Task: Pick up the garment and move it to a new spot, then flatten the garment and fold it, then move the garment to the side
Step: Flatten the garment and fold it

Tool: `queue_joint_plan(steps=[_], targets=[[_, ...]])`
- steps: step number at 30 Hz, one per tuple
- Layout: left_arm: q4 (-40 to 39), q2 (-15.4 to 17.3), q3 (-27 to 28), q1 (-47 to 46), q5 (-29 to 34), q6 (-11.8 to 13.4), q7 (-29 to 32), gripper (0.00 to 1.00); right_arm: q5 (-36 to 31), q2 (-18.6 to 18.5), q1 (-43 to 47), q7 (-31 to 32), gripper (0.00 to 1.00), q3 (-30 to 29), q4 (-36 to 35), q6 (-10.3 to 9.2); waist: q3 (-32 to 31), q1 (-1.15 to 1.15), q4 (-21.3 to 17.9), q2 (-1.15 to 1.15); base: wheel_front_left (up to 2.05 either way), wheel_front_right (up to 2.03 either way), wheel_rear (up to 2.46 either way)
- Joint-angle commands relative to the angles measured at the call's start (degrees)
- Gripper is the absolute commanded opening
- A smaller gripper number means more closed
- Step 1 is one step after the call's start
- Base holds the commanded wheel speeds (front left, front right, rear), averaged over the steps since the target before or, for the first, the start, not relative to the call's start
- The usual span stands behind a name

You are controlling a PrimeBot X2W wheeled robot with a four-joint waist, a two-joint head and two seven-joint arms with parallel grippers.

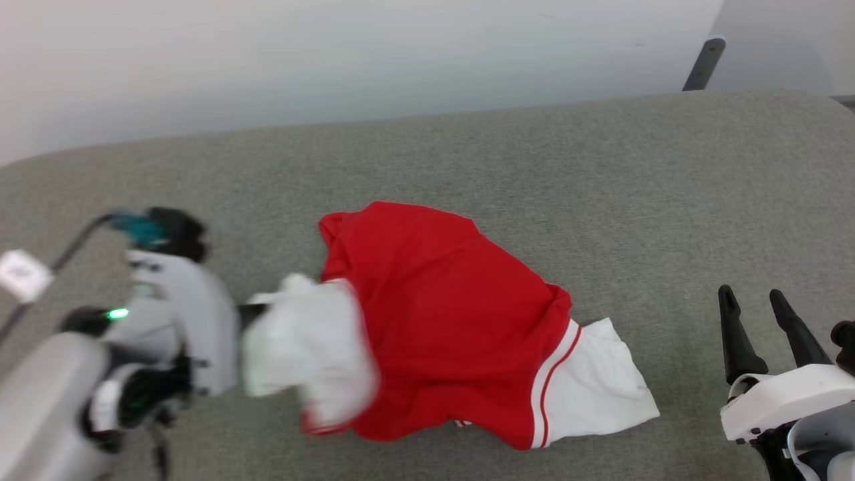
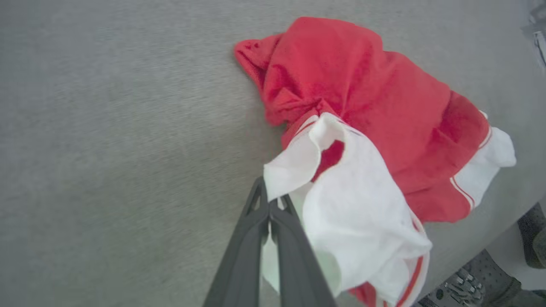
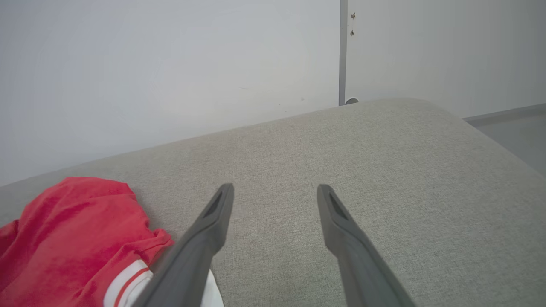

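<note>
Left claw [image 2: 270,199] is pressed shut on the white sleeve [image 2: 354,204] of the shirt [image 1: 441,321], which lies crumpled in the middle of the cushion [image 1: 601,167]; I judge that grip is there to pull the sleeve out and spread the shirt flat. Right claw [image 1: 751,297] hovers spread over the cushion's right end, free for flattening later

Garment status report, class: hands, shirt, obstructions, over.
Left hand shut on garment, at a white sleeve. Right hand open, off the cloth. Shirt crumpled, unfolded, on grey cushion. Nothing seen blocking.
</note>
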Motion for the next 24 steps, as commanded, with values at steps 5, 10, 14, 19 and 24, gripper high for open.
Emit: queue_joint_plan(steps=[5, 10, 14, 19, 24], targets=[[1.51, 6.05, 3.90, 4.31, -0.23, 2.03, -1.38, 0.00, -0.64, 0.14, 0.59, 0.79, 1.00, -0.29, -0.78, -0.04, 0.22, 0.00, 1.01, 0.00, 0.00, 0.00, 0.00], [5.96, 8.33, 4.75, 5.80, 1.06, 0.95, -3.72, 0.00, -1.25, 0.13, 0.11, 1.67, 1.00, -0.47, -1.70, -0.04, 0.89, 0.00, 1.53, 0.00, 0.00, 0.00, 0.00], [10.96, 6.93, 3.51, 4.29, 2.62, -1.05, -6.08, 0.00, -1.39, 0.14, -0.59, 2.49, 1.00, 0.02, -2.60, -0.04, 1.69, 0.00, 1.51, 0.00, 0.00, 0.00, 0.00], [18.39, 4.13, 1.47, 0.89, 5.72, -4.31, -10.38, 0.00, -1.70, 0.14, -1.29, 3.26, 1.00, 0.50, -3.44, -0.04, 2.74, 0.00, 1.11, 0.00, 0.00, 0.00, 0.00], [27.42, 1.51, -0.20, -2.72, 8.42, -6.22, -13.93, 0.00, -2.13, 0.14, -1.61, 3.73, 1.00, 0.79, -3.93, -0.04, 3.47, 0.00, 0.59, 0.00, 0.00, 0.00, 0.00]])
